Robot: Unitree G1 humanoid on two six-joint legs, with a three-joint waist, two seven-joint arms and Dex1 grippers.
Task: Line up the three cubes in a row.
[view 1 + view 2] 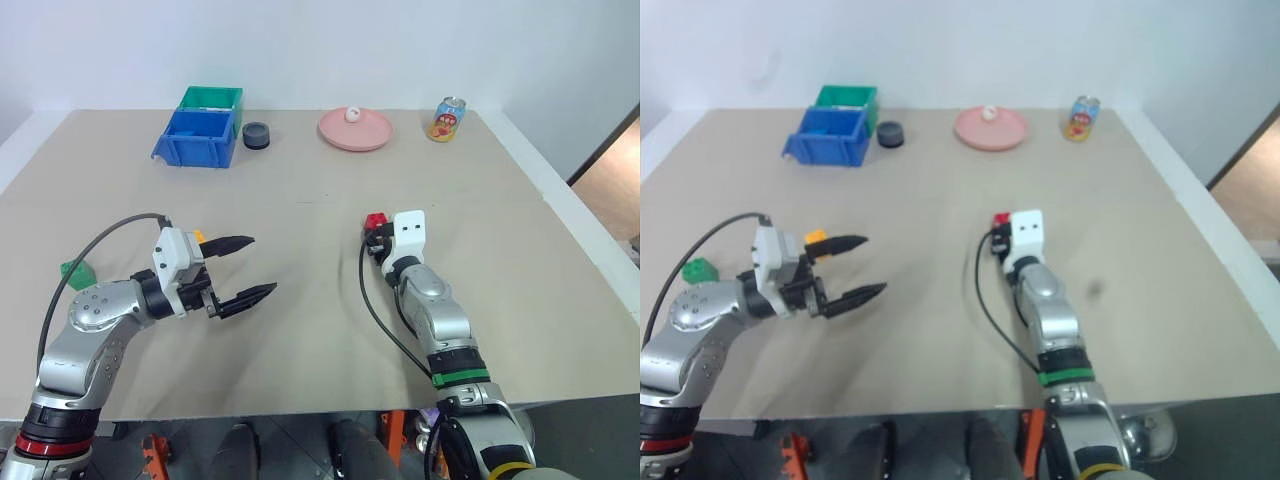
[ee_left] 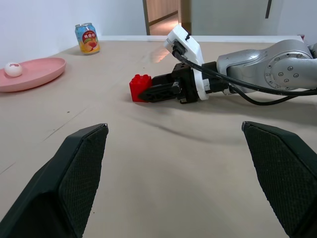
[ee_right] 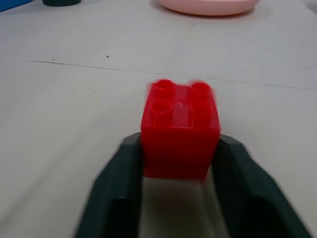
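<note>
three cubes: spread apart on the table (image 1: 320,300), not in a row
red cube (image 3: 180,130): near mid-table, pinched between the right tool's (image 2: 148,92) fingers
yellow-orange cube (image 1: 816,237): just behind the left tool (image 1: 250,268)
green cube (image 1: 77,272): near the table's left edge, beside the left arm
left tool: fingers spread wide, holding nothing, above the table
far edge: blue bin (image 1: 195,136), pink plate (image 1: 355,130), can (image 1: 448,119)
</note>
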